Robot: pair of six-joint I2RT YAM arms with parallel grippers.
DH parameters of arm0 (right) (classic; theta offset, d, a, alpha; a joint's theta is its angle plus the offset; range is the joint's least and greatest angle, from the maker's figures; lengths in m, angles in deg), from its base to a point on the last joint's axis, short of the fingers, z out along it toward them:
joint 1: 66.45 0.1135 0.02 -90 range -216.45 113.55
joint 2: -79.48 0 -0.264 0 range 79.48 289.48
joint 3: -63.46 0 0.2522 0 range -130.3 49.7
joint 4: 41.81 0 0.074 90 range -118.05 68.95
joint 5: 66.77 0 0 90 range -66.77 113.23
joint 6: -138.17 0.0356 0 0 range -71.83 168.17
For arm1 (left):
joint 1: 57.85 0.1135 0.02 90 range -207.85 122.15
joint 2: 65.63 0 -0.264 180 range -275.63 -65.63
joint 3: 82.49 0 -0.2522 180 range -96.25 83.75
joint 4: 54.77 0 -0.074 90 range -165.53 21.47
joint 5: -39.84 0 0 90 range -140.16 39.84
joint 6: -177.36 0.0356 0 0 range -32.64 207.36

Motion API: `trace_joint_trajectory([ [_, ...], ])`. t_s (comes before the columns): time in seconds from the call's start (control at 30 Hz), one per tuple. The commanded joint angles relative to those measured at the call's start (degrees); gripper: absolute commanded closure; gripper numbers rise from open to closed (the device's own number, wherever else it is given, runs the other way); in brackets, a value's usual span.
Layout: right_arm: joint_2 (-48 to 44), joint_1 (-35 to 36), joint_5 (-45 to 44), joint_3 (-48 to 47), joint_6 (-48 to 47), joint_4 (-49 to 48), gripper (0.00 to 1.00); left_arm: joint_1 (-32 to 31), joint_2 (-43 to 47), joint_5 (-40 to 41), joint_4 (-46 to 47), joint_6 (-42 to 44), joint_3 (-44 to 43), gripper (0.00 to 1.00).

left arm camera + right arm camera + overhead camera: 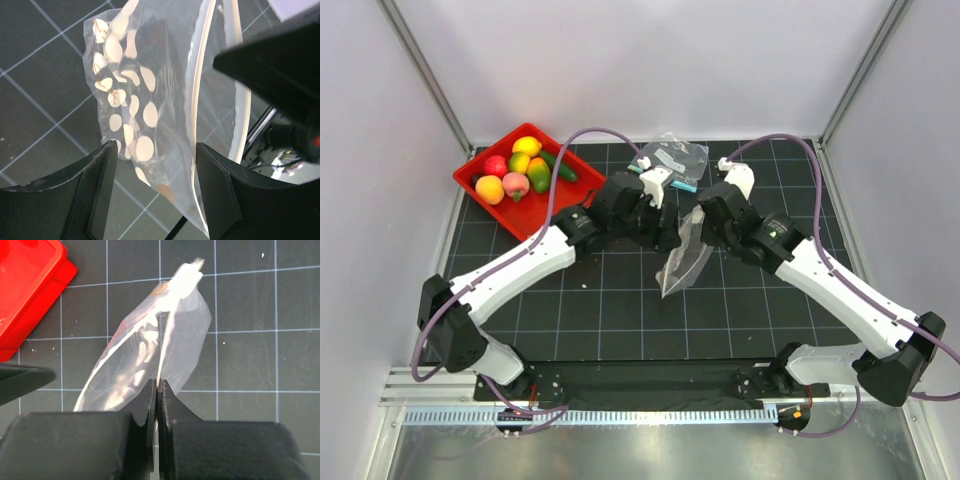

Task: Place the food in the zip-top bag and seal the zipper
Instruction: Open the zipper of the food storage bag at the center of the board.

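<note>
White walls close in a black surface [580, 310] with a pale grid. At the far left stands a red tray [490, 150], and all the fruits [520, 170] lie in it, well apart from the bag, so we judge that nothing is packed yet. A smaller pouch [670, 158] lies at the far middle.

The bag [685, 255] is in the middle of the surface, between our two arms. Our right hand [157, 390] is closed tight on its top edge, and the bag hangs away from it, thin and folded. Our left hand [152, 155] is wide open. In its own view the dotted plastic sits between its fingers, but we cannot tell if they touch it. The zipper [200, 100] runs as a pale strip along the bag's right side in that view.

The danger is at the mouth. If our left hand closes on both layers together, the mouth stays flat and no fruit can enter. One pinch alone carries the bag, so a pull from the left could slide the slippery plastic out. The fruits are round and glossy and may roll away from a shallow opening.
</note>
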Motion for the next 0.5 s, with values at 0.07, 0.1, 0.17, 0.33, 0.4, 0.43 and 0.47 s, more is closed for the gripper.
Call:
trace_joint_trajectory([
  [0.07,0.9,0.5,-2.2,-7.6,-4.2,6.7,0.99,-3.7,-5.7,0.8,-0.7,-4.7,-7.6,0.34],
  [0.1,1.0,0.4,-2.6,-8.3,-4.7,7.6,0.99,-4.2,-6.5,1.3,-0.6,-5.2,-8.2,0.36],
  [0.17,1.4,0.4,-3.7,-10.5,-6.2,10.7,0.99,-5.1,-8.8,1.9,0.6,-7.8,-9.5,0.41],
  [0.33,3.0,0.4,-7.7,-15.9,-10.1,17.0,0.99,-5.1,-11.1,0.0,8.9,-13.6,-7.4,0.72],
  [0.4,4.3,0.4,-8.2,-16.7,-11.6,19.5,0.99,-5.1,-11.3,0.2,11.5,-15.5,-5.9,0.83],
  [0.43,4.6,0.4,-8.2,-16.4,-12.1,19.6,0.99,-5.1,-11.4,0.4,13.8,-16.0,-4.2,0.87],
  [0.47,5.1,0.4,-8.3,-15.8,-12.5,19.3,0.99,-5.0,-11.4,0.4,15.0,-16.5,-3.3,0.93],
])
